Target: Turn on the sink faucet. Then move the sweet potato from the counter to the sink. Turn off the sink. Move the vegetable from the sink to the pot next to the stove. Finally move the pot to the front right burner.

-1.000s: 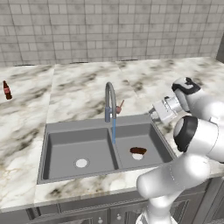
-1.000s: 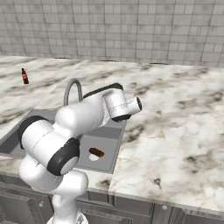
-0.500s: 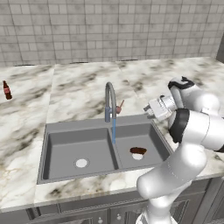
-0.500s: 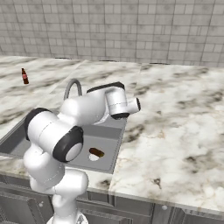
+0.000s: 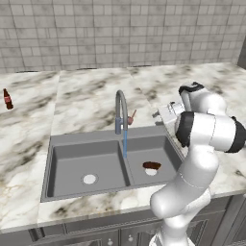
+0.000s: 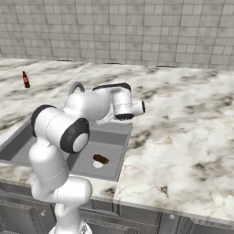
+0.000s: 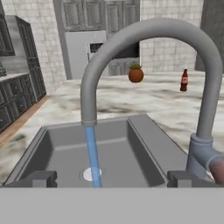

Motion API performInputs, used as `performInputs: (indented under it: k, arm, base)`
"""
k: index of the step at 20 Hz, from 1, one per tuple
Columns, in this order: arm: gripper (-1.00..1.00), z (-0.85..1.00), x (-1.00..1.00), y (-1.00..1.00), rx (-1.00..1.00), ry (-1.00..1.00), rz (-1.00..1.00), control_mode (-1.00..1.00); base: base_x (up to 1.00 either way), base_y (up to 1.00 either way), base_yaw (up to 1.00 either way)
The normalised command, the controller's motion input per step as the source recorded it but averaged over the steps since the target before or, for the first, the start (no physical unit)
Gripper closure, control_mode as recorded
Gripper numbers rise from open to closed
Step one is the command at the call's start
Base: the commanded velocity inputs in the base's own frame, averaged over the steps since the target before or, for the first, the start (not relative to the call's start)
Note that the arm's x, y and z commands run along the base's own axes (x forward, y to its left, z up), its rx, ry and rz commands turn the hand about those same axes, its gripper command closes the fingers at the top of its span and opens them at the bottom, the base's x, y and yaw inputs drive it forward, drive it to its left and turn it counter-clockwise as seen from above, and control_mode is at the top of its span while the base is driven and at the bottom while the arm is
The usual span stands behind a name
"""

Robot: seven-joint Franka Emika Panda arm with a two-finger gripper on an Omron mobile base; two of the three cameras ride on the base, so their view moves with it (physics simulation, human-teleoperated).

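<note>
**Ana:** While the water is running in a blue stream from the faucet [image 5: 121,108], the sweet potato [image 5: 152,166] is already lying in the narrower bowl of the sink [image 5: 67,144], right over the drain. So the step in hand, I'd say, is shutting the water off.

**Ben:** Agreed. The gripper [image 5: 161,113] is hovering above the counter [image 5: 86,96] just right of the faucet, jaws spread wide and holding nothing. From the hand camera the faucet [image 7: 144,39] is arching right across the view, with its reddish lever [image 7: 216,168] sitting low at the right edge.

**Ana:** Which means the next move is calling for a reach toward that little lever [image 5: 130,117] and a push to swing it back, without knocking the spout.

**Ben:** And compared with a second ago, the arm is swinging its wrist round: the hand was sitting nearer the sink's right edge and is now turning to face the faucet. The potato is staying put, the water is flowing as before.

**Ana:** The bottle [image 5: 7,99] far left is well out of the way.
</note>
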Motion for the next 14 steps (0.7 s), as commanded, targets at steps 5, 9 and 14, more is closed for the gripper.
performInputs:
  k: [5, 9, 14]
  arm:
    - [-1.00, 0.00, 0.41, 0.00, 0.05, 0.00, 0.00, -1.00]
    - [-1.00, 0.00, 0.37, 0.00, 0.03, 0.00, 0.00, -1.00]
    - [-1.00, -0.04, 0.34, 0.00, 0.01, 0.00, 0.00, -1.00]
  base:
    - [0.00, 0.00, 0.00]
    - [0.00, 0.00, 0.00]
    - [0.00, 0.00, 0.00]
